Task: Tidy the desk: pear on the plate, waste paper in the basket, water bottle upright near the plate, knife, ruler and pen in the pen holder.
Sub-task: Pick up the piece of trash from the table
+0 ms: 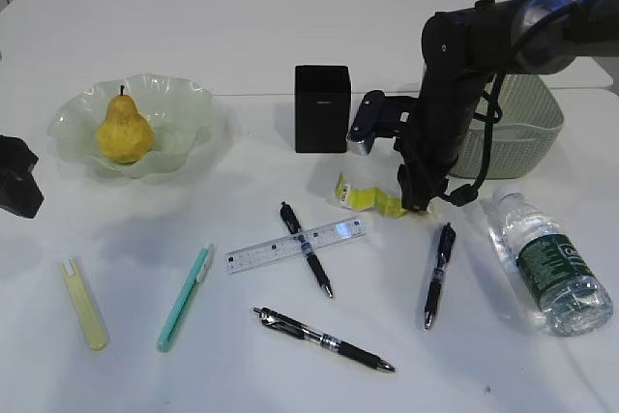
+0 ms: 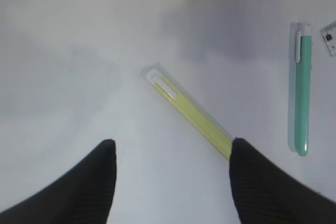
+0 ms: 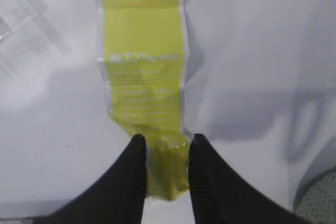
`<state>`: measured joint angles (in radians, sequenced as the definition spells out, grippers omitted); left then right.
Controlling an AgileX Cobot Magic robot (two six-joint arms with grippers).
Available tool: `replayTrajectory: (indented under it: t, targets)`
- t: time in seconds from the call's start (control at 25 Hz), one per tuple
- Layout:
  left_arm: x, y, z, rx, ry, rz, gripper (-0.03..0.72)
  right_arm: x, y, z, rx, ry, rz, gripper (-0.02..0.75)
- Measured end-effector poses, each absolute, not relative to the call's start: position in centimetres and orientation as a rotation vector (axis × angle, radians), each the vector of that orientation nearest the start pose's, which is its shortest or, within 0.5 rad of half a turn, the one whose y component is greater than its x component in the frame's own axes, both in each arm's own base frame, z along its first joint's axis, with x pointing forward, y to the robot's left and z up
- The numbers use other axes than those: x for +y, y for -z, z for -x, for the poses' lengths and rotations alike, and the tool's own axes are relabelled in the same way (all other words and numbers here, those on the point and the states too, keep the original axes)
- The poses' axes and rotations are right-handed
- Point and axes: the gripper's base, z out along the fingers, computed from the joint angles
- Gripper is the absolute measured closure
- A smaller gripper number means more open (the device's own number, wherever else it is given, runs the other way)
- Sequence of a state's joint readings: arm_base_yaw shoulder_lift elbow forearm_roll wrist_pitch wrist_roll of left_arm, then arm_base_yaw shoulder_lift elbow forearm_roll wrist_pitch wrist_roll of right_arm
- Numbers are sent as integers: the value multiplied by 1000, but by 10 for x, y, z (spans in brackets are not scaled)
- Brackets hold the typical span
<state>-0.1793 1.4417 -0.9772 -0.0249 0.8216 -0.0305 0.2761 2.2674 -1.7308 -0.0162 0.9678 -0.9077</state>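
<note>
White desk [image 1: 193,36]; right end effector [image 3: 164,148] pinches yellow waste paper [image 3: 144,66] end; left end effector [image 2: 170,153] wide above yellow knife [image 2: 189,109].

White table [image 1: 193,26] carries pens [image 1: 324,339] (three, perhaps), ruler [image 1: 296,245], bottle [image 1: 546,260].

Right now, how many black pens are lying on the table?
3: one pen crossing the ruler, one pen nearest the front edge, one pen beside the bottle. None seem hidden.
</note>
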Motion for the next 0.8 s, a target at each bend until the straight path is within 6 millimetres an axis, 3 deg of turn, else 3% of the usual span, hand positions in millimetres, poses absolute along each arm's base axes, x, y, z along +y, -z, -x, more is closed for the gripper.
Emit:
replayTrajectory:
  t: [0.44,0.8]
  targets:
    - [-51,-251,-271,2766,84,-187,214,124,-136,-442,2488,88,1687,726]
    - [-51,-251,-271,2766,84,-187,214,127,-150,-448,2474,78,1663,740]
